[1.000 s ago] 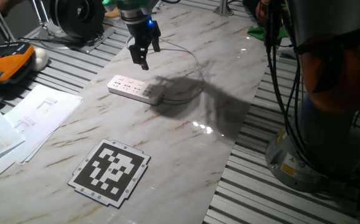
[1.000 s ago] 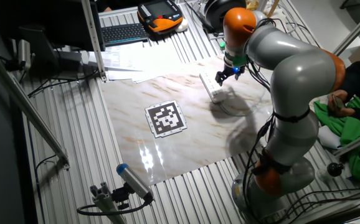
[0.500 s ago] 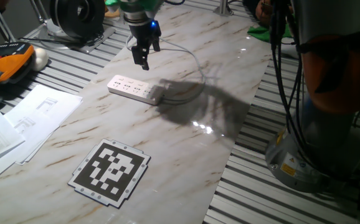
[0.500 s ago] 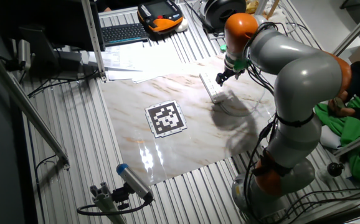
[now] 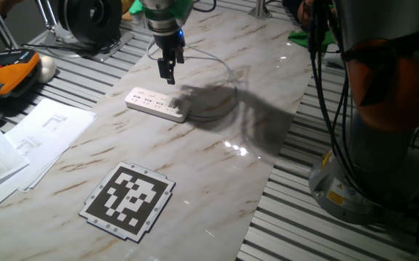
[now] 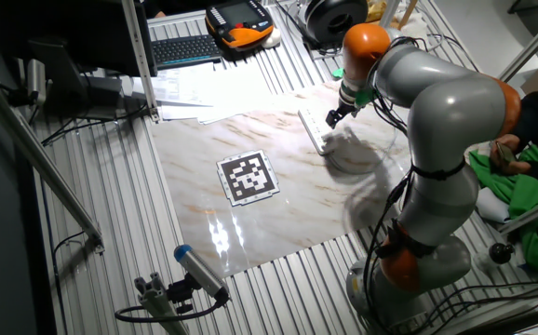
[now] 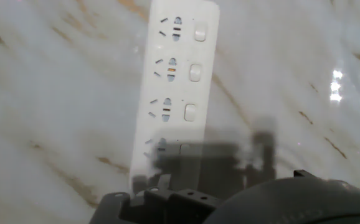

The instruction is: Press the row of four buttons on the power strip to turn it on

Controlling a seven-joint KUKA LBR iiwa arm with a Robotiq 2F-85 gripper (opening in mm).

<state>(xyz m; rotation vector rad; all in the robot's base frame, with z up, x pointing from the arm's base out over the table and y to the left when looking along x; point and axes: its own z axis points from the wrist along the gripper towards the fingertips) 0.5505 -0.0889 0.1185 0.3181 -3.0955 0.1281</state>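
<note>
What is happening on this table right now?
A robot arm holds its gripper above the marble tabletop, over the cable end of the white power strip. The hand view looks down on the strip, showing three buttons clearly and a fourth in shadow. The gripper does not touch the strip. Whether any button is already pressed cannot be told.
</note>
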